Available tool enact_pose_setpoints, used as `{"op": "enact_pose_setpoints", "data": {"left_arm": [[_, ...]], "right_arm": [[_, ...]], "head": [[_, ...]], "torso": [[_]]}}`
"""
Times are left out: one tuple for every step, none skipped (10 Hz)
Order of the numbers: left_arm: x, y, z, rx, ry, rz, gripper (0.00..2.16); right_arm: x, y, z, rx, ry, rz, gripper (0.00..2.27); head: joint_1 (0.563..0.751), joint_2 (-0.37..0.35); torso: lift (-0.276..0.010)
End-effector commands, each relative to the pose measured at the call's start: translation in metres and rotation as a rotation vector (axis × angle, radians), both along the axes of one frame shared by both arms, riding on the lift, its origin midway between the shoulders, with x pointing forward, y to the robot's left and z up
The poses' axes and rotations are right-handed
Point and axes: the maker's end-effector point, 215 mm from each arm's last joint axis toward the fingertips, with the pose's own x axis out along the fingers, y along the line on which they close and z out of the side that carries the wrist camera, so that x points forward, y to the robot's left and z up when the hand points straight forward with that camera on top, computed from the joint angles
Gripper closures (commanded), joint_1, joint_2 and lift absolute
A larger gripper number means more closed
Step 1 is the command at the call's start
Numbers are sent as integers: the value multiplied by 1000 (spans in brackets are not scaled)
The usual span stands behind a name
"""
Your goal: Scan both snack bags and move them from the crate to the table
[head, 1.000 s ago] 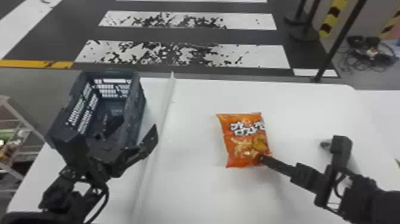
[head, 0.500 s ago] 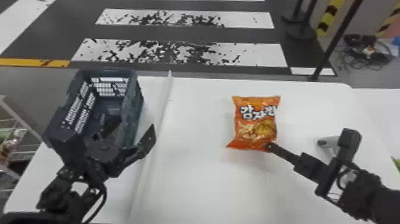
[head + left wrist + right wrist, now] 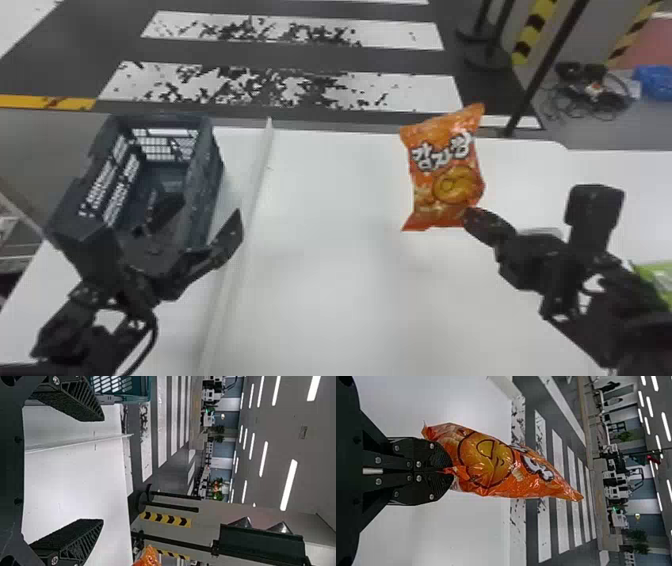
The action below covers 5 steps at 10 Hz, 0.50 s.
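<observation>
Right gripper (image 3: 467,217): 2 fingers closed together on a lower corner of the orange snack bag, a fold of film pinched between the tips in the right wrist view.
Orange snack bag (image 3: 445,175): raised over the right part of the tabletop (image 3: 320,260), tilted, its printed front turned toward the head camera; the top overlaps the far table edge in the head view.
Left gripper (image 3: 202,215): 2 fingers spread wide, nothing between them; in the head view, 1 finger overlaps the crate and the other lies between crate and strip.
Crate (image 3: 206,150): dark blue-grey, lattice-walled, at the tabletop's left; inner floor partly hidden by the left arm.
White strip (image 3: 255,190): runs lengthwise from near side to far edge, between crate and bag.
Green item (image 3: 655,280): beside the right arm, at the head view's right edge; partly hidden, kind uncertain.
</observation>
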Motion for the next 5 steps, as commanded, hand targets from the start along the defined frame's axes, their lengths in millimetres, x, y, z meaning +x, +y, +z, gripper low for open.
{"op": "enact_pose_setpoints", "data": {"left_arm": [[0,0,1,-2,-3,-1,87],[0,2,0,-1,-2,1,87],[-1,2,-1,-1,1,-2,87],[-1,1,2,-3,-8,-4,87],[-1,1,4,-3,-14,-4,87]], "right_arm": [[-6,12,3,-320,-46,73,2256],[-8,15,-1,-551,-84,92,2256],[-13,17,-8,-779,-124,110,2256],[-20,9,-17,-1014,-137,109,2256],[-26,0,-24,-1224,-144,113,2256]], "head": [[695,-41],[695,-37],[695,-35],[695,-31],[695,-31]], "torso": [[-88],[-88],[-88],[-88],[-88]]}}
